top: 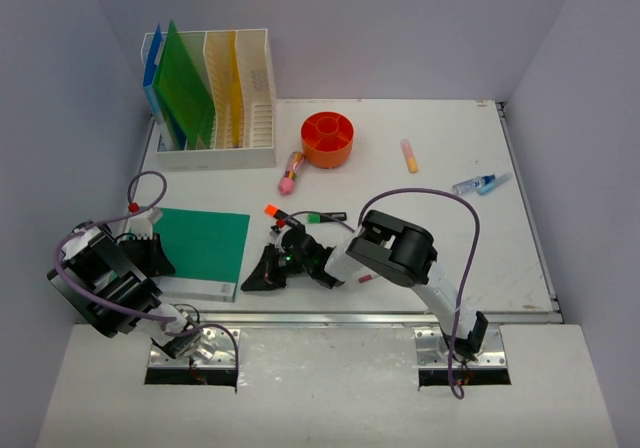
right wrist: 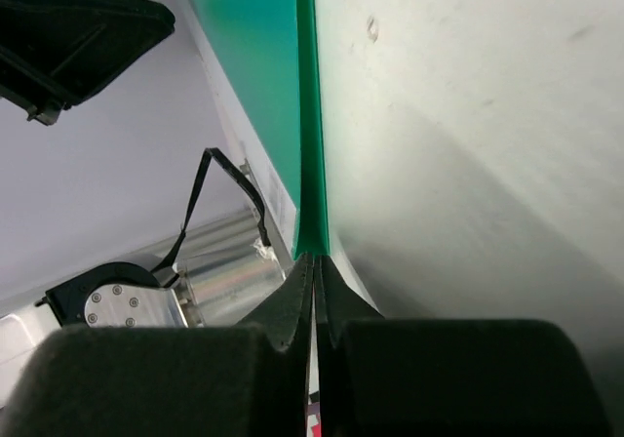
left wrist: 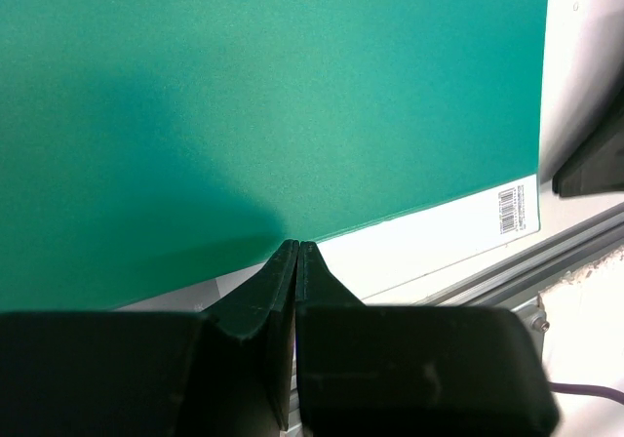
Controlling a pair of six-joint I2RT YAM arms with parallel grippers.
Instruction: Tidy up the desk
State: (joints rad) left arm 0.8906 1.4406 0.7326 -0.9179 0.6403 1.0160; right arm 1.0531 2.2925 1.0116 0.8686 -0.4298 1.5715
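The large white rectangular desk [top: 440,248] is seen from above, enclosed by pale lavender walls, with a metal rail along its front edge. A flat green rectangular notebook [top: 205,243], with a white strip bearing a barcode along its near edge, is laid flat on the front left part of the desk.

The left gripper [top: 158,258] is held at the notebook's left edge. In the left wrist view its fingers [left wrist: 278,281] are pressed together, and the tips are set against the near border of the green cover [left wrist: 244,96]; nothing is seen between them.

The right gripper [top: 250,284] is placed at the notebook's near right corner. In the right wrist view its fingers [right wrist: 292,300] are likewise pressed together, and the green cover [right wrist: 253,57], seen almost edge-on, is met by the tips. Whether the cover's edge is nipped between them cannot be told.

A white slotted file rack [top: 255,153] is stood at the back left, with upright green, blue and yellow folders in it. An orange round plastic container [top: 327,138] is set just right of the rack, and a pink-capped marker [top: 291,173] is laid near it. Two dark markers [top: 305,215] are laid just behind the right gripper. A yellow-orange marker [top: 408,155] and two blue pens [top: 480,183] are scattered on the right part, well apart from the notebook.
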